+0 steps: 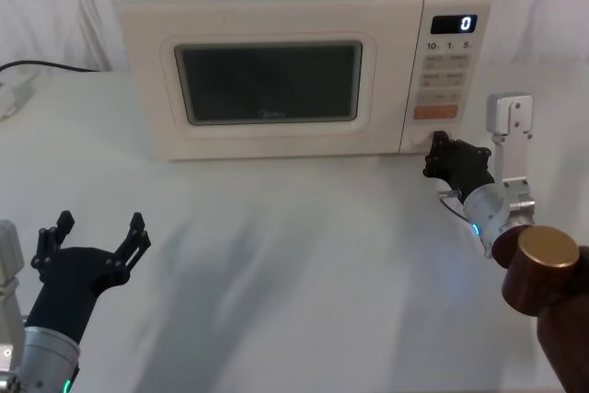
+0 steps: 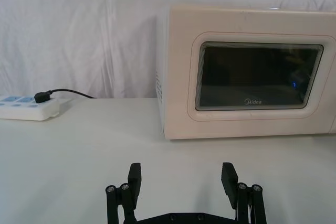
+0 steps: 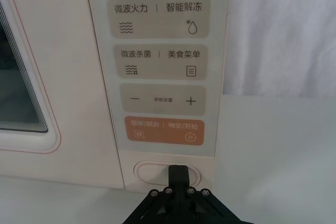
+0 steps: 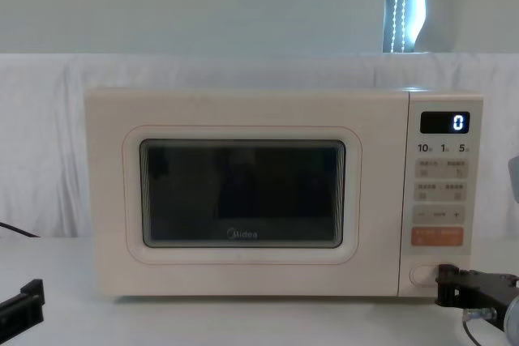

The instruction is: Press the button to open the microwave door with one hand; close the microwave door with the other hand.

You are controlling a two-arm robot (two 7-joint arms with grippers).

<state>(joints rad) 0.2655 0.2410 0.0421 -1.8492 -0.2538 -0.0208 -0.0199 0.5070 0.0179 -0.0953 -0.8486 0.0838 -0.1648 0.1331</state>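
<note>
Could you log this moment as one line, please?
right gripper: shut, tip on button | microwave door: closed | left gripper: open, idle over table

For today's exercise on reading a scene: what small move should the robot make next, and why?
Probably push the right gripper a little further forward into the button. Its tip sits at the button's face, yet the door is shut, flush with the microwave. The left gripper, open, hovers over the table in front of the door, ready to close it afterwards.
</note>
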